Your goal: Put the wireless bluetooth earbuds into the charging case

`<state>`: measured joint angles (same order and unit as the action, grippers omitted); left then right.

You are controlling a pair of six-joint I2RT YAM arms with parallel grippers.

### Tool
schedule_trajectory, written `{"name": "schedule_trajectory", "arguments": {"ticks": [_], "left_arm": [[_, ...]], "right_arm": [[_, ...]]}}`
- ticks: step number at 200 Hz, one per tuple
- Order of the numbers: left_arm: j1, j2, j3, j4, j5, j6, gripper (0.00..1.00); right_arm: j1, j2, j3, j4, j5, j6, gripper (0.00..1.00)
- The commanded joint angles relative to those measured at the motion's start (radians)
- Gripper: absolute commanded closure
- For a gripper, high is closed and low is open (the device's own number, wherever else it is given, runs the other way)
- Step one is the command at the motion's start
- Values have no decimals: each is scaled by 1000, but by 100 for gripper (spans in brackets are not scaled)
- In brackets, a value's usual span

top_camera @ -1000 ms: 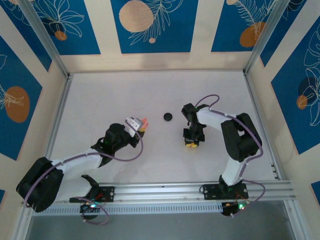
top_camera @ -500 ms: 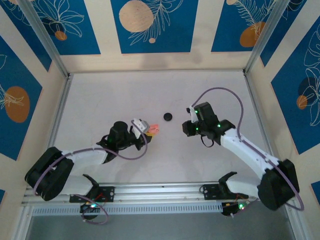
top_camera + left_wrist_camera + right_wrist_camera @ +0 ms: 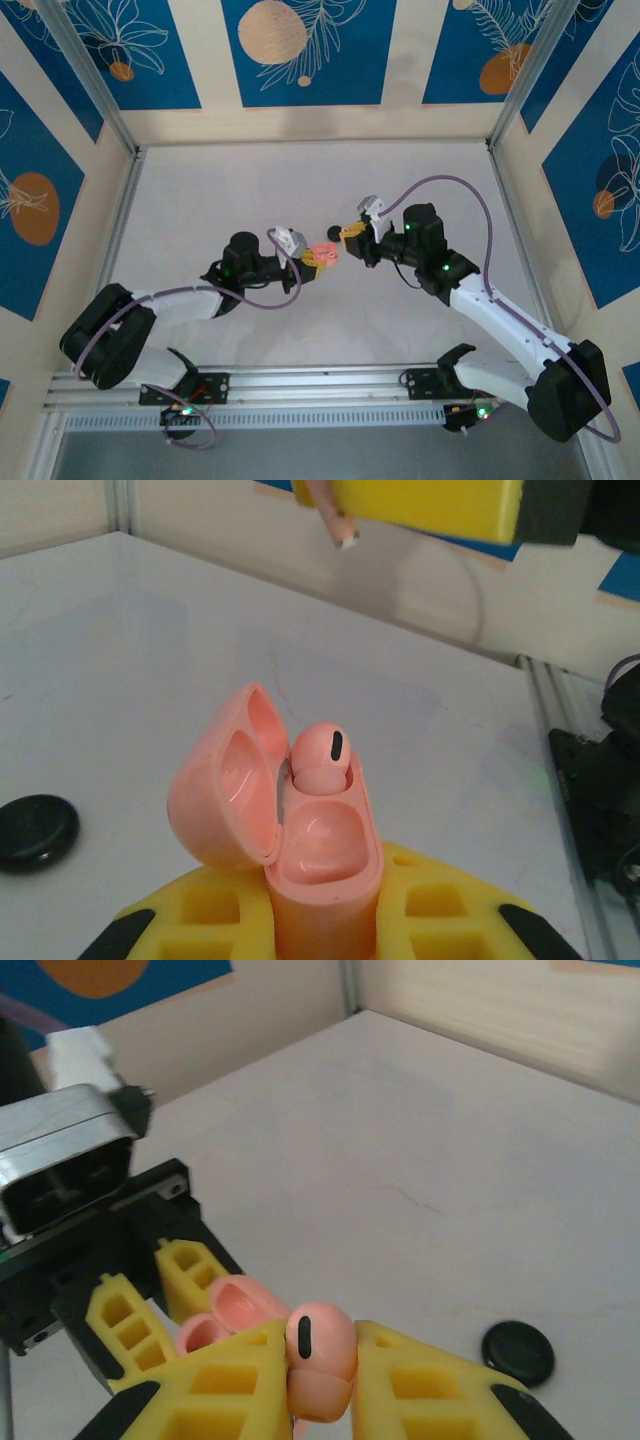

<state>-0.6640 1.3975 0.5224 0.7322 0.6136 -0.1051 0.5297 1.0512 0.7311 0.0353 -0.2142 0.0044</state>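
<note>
**A:** Why is the left gripper (image 3: 308, 258) holding the charging case (image 3: 320, 865) upright instead of leaving it flat on the table (image 3: 250, 190)?

**B:** Its yellow fingers are clamping the case's lower body, bottom centre of the left wrist view, so the mouth is facing up toward the other arm. The lid (image 3: 225, 795) is hanging open to the left, out of the way.

**A:** Is anything sitting inside?

**B:** The seated earbud (image 3: 320, 755) is filling the far socket. The empty socket (image 3: 322, 835) nearer the camera is, I'd judge, waiting for its partner.

**A:** Where is that one?

**B:** The right gripper (image 3: 350, 234) is pinching the second earbud (image 3: 320, 1348) between closed-in fingers, bottom centre of the right wrist view. In the left wrist view its stem is poking down from the yellow finger at the top edge, probably so it goes in stem first. From overhead, the two grippers are facing each other mid-frame, near but apart.

**A:** And the black round disc (image 3: 35, 830)?

**B:** It is lying on the table just beyond them, playing no part
</note>
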Motion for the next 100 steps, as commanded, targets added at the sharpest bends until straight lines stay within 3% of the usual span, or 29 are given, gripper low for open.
{"name": "schedule_trajectory", "arguments": {"ticks": [1,100], "left_arm": [[-10,18,33,95,66,-59,89],[-9,50,46,199,87,-111,89]], "right_arm": [[17,29,37,57,-101,-72,81],[32,92,55,93,-191,-86,81]]}}
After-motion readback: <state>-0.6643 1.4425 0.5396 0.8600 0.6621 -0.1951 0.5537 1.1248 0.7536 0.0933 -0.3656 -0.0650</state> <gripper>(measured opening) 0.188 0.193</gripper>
